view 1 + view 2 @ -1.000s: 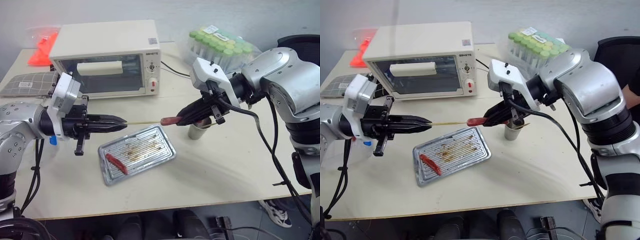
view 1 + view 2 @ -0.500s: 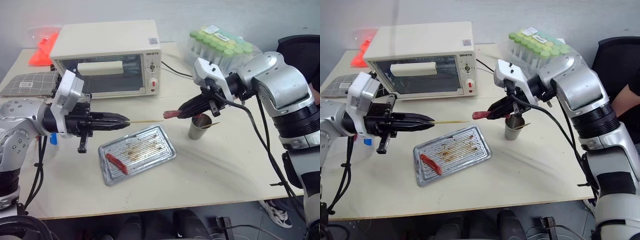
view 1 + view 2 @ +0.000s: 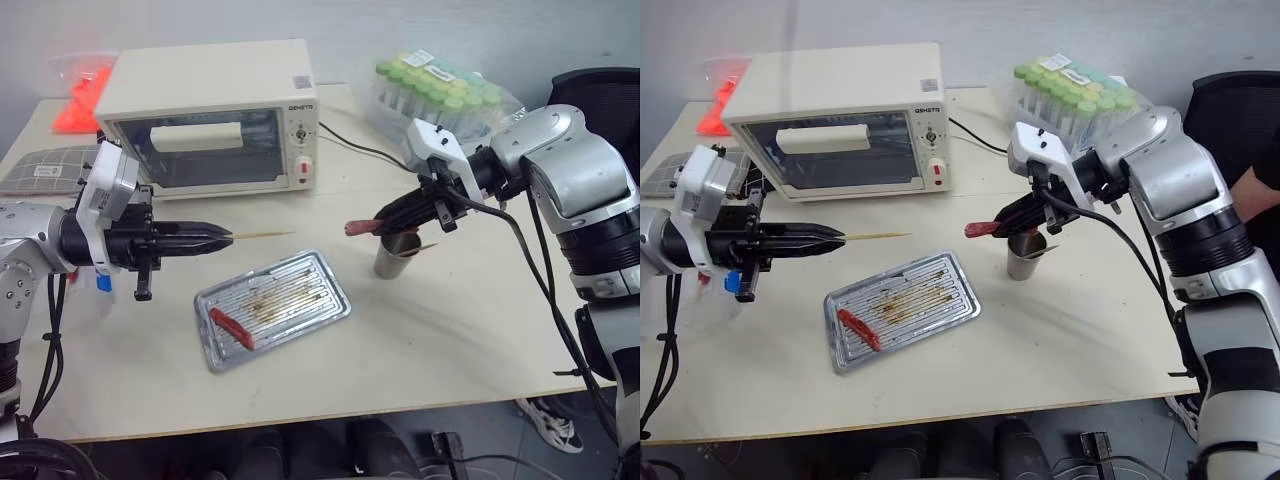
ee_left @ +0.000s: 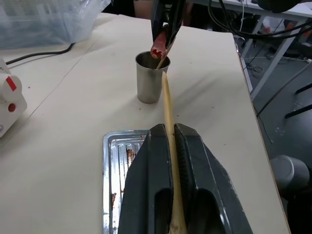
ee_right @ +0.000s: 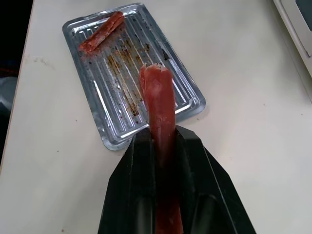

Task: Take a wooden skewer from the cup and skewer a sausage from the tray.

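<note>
1. Looking over the robot's arms in the left eye view, the left gripper (image 3: 222,237) is clamped shut on the skewer (image 3: 262,235), held level with its tip aimed toward 3 o'clock. The right gripper (image 3: 380,222) grips the sausage (image 3: 362,226) end-on, facing that tip, apparently so the two can be pushed together. A clear gap of air separates tip and sausage, above the tray's (image 3: 330,298) far edge.
2. In the right eye view the cup (image 3: 1023,260) stands just under the right gripper, at 3 o'clock from the tray. A brighter red sausage (image 3: 858,329) lies in the tray's 8 o'clock corner. The oven (image 3: 840,110) sits behind, well clear of the line.
3. The left wrist view sights along the skewer (image 4: 168,126) between closed fingers, pointing nearly at the sausage (image 4: 159,48) over the cup (image 4: 150,78).
4. The right wrist view shows the sausage (image 5: 161,107) pinched between the fingers, the tray (image 5: 185,100) below, and open table around.
</note>
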### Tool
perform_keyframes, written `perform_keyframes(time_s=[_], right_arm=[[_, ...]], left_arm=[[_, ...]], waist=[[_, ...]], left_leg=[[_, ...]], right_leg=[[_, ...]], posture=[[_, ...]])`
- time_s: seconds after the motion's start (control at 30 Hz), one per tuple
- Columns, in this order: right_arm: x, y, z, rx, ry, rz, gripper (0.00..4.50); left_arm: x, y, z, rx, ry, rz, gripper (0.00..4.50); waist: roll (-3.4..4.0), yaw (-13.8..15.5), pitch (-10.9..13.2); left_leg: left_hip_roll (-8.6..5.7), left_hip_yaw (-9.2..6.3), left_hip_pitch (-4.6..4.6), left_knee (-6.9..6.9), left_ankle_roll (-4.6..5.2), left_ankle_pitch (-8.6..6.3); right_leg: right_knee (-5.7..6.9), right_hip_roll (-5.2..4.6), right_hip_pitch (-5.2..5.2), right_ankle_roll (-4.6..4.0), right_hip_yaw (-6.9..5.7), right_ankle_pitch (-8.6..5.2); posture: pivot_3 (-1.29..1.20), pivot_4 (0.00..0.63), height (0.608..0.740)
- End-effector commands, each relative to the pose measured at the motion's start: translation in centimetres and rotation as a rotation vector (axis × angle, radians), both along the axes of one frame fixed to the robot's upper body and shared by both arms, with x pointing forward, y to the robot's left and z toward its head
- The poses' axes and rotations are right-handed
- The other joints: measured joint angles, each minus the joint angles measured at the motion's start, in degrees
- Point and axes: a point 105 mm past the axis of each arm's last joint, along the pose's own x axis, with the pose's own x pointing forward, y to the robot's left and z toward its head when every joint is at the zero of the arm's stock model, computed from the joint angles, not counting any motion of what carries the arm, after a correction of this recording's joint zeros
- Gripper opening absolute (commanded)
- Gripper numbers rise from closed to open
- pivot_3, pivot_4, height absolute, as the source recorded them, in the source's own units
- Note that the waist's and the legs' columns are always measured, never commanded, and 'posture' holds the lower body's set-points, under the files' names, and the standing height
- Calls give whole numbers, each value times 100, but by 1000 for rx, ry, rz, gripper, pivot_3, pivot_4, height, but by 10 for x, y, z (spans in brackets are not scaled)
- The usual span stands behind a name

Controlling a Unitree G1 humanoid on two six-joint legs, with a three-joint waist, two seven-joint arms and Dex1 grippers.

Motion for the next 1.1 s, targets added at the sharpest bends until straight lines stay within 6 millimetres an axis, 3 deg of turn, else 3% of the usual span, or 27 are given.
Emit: perform_keyframes(time_s=[0.03,0.23,0.5,0.87,0.97,1.1], right_arm=[[-8,2,22,22,-56,35,321],[-9,3,26,36,-65,26,321],[-30,18,40,87,-52,125,321],[-4,10,35,99,-141,42,321],[-27,24,34,87,-147,79,321],[-37,29,35,90,-139,89,321]], left_arm=[[1,1,10,-10,-62,12,0],[3,3,11,-19,-69,30,0],[7,-3,11,-35,-78,22,0],[16,-17,12,-63,-93,-3,0],[17,-24,15,-69,-102,-27,0],[20,-26,18,-68,-111,-39,0]], waist=[[0,2,0],[0,5,0],[0,6,0],[0,5,0],[0,3,0],[-1,-6,-1]], left_leg=[[0,0,0,0,0,0],[-3,0,0,0,0,0],[-3,-2,0,1,0,0],[-6,-1,0,4,0,0],[-8,0,0,6,1,0],[-8,-2,0,13,0,0]], right_leg=[[0,0,0,0,0,0],[0,-1,0,0,1,0],[5,-1,-2,0,-1,0],[10,-4,-1,0,-1,0],[12,-6,-2,0,-1,0],[38,-7,-16,0,-4,0]], posture=[[0,150,740],[0,150,740],[0,150,740],[0,150,740],[0,150,740],[0,150,740]])
